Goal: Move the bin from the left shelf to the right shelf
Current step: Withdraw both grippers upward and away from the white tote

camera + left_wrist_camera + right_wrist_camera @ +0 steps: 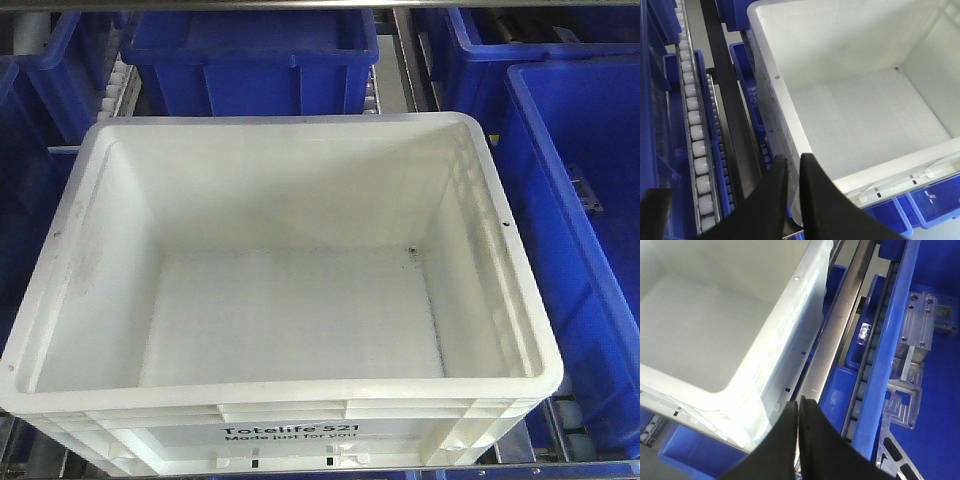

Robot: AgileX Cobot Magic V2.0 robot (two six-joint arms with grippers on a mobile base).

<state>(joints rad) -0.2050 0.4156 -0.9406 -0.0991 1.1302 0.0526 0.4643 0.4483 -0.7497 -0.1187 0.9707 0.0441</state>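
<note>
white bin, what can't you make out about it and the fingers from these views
- Left fingers: left wrist view, rim contact hidden by the fingers.
- Right fingers: right wrist view, tips nearly together beside the wall; any grip unclear.
- Bin's underside support: hidden everywhere.

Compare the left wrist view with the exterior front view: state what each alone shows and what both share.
Only the left wrist view shows the left claw, its black fingers nearly closed with a narrow gap, beside the tote's outer wall, and a white roller conveyor track. Only the front view shows the black "Totelife 521" print and the blue plastic bin behind. Both show the large white rectangular plastic tote, empty inside.
</note>
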